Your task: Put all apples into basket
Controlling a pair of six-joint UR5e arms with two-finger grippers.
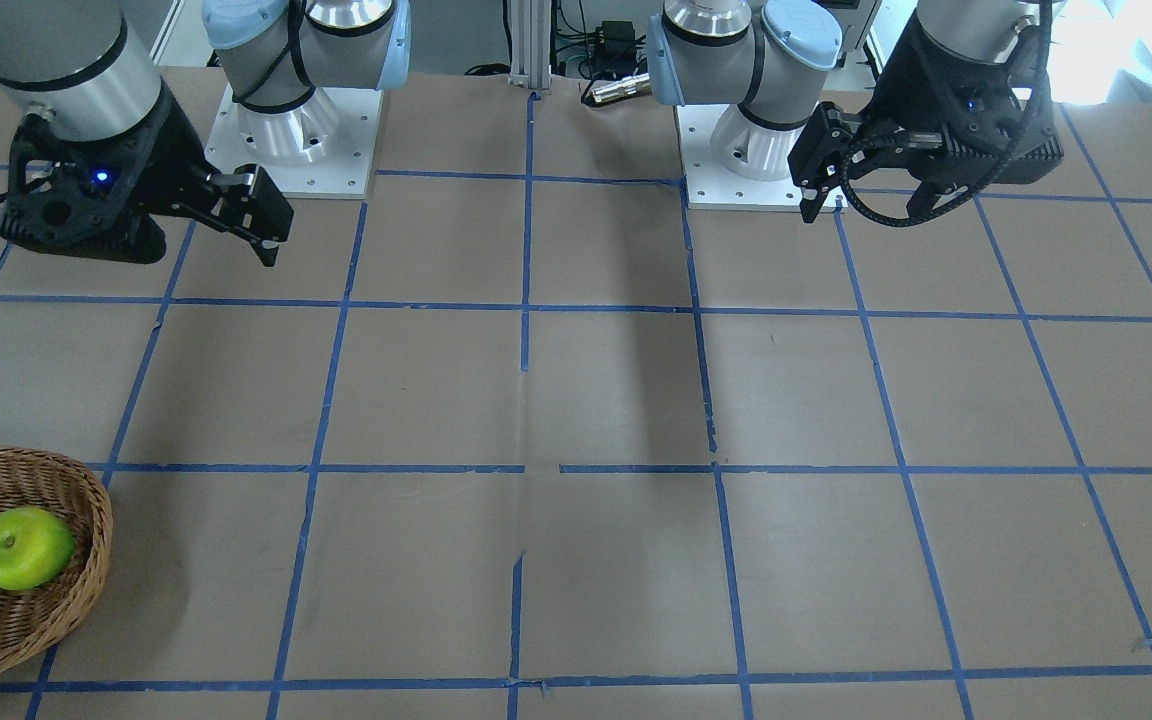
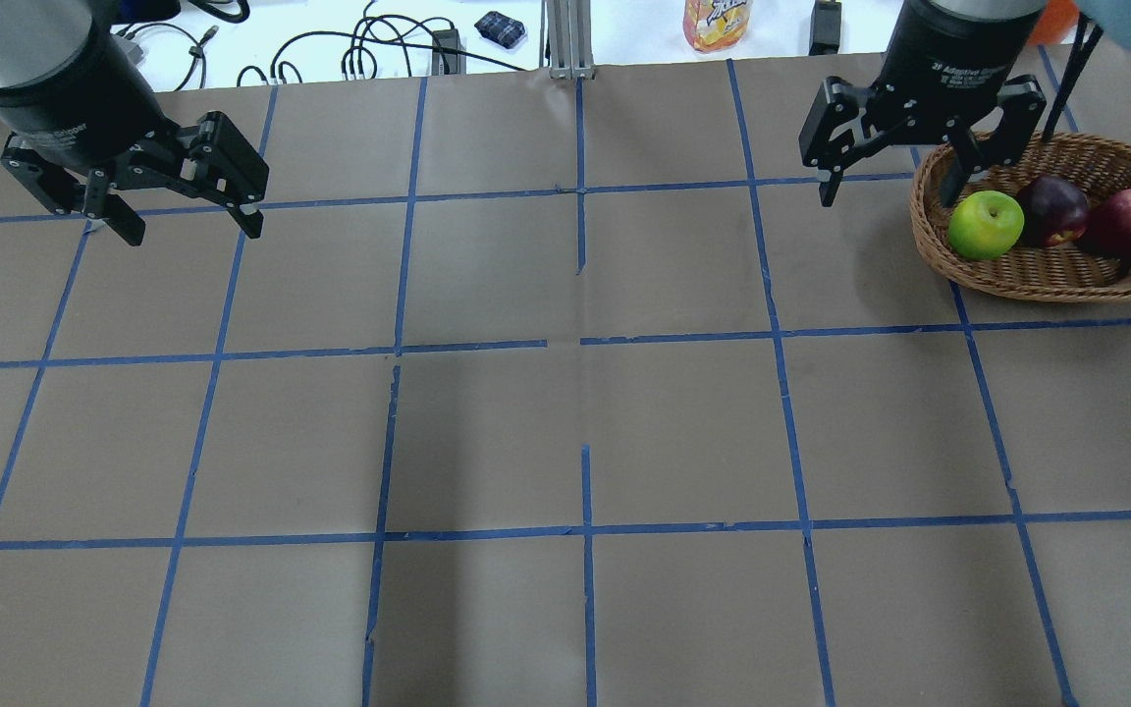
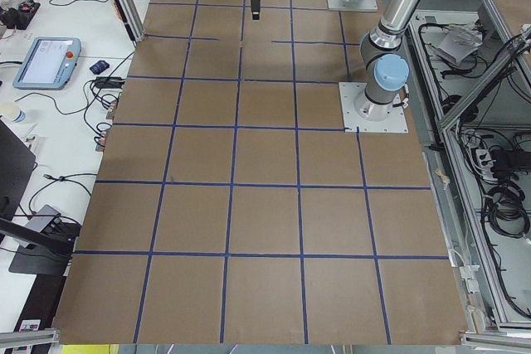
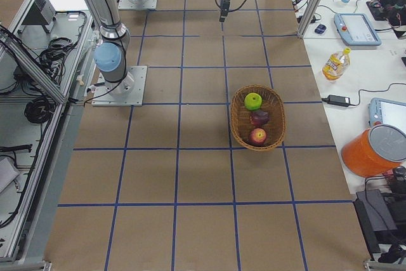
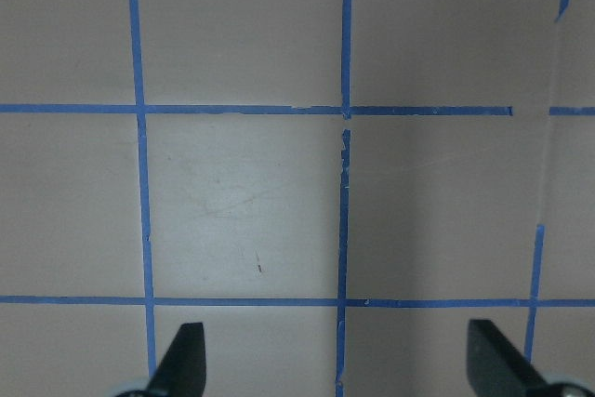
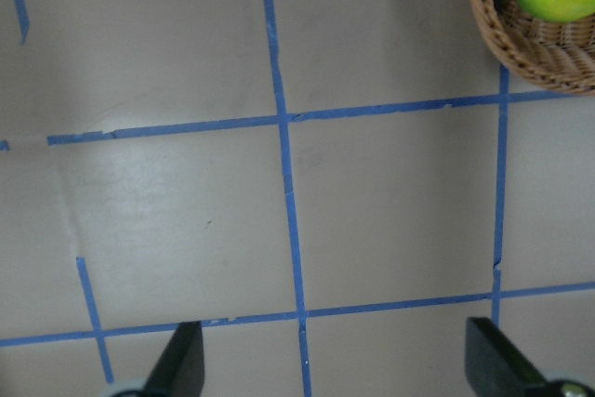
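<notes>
The wide, shallow oval basket of woven light-brown wicker (image 2: 1047,285) sits on the robot's right side of the table, and all three apples lie inside it in a row along its length. The bright lime-green apple (image 2: 986,225) is at the end of the basket nearest the table's middle. The dark maroon-purple apple (image 2: 1052,209) lies in the centre, close against the green one. The red apple with a yellowish stem dimple (image 2: 1130,221) fills the basket's outer end, beside the maroon one. In the front-facing view only the green apple and a sliver of the maroon one show, since the basket is cut off by the edge there.

The black two-finger right gripper (image 2: 887,196) hangs in the air off the basket's green-apple end. Its jaws are spread wide and hold nothing. In the overhead view one finger (image 2: 958,172) overlaps the basket's rim, but the right wrist view looks down on bare table, with the basket only in its upper right corner.

The black two-finger left gripper (image 2: 192,231) hangs well apart from the basket, over the opposite side of the table. Its jaws are also spread wide and empty, and its wrist view shows nothing between the fingertips.

Basket and arms stand on a table covered in brown paper (image 2: 585,432), marked into squares by blue tape lines (image 2: 487,344). Past the table's edge nearest the basket stands a bottle with an orange label (image 2: 718,22).
</notes>
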